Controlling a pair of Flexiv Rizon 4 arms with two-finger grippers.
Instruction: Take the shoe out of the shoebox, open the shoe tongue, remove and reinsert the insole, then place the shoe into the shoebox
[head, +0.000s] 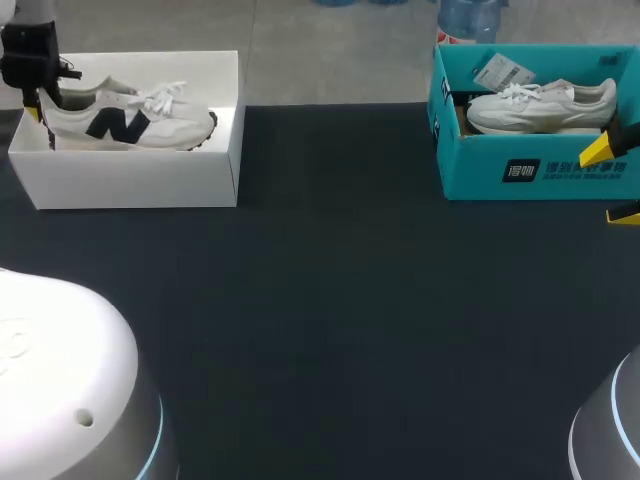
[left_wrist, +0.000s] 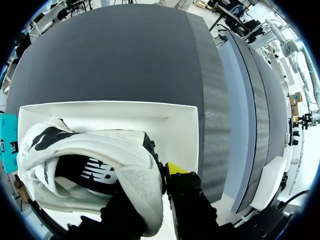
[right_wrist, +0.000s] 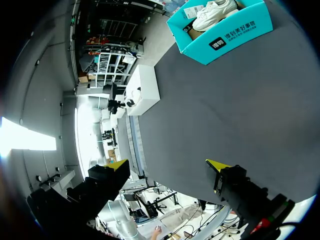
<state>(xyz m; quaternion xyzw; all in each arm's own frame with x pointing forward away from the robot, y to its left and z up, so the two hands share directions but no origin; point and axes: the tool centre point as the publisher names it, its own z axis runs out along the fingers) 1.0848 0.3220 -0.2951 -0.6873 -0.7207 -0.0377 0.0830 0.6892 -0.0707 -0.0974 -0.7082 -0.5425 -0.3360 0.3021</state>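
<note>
Head view, upper left: the shoe (head: 125, 118) is being lowered into the white shoebox (head: 130, 185), my left tool (head: 38, 100) at its heel. Left wrist view: that tool (left_wrist: 150, 195) is clamped on the heel collar (left_wrist: 142, 175) of a light, soft thing best held there, I judge. Right wrist view: my right tool (right_wrist: 167, 165) gapes apart, empty.

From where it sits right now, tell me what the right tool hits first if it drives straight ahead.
Probably the bare dark table, short of the teal shoebox; the open right tool tilts downward, though depth is unclear.
</note>
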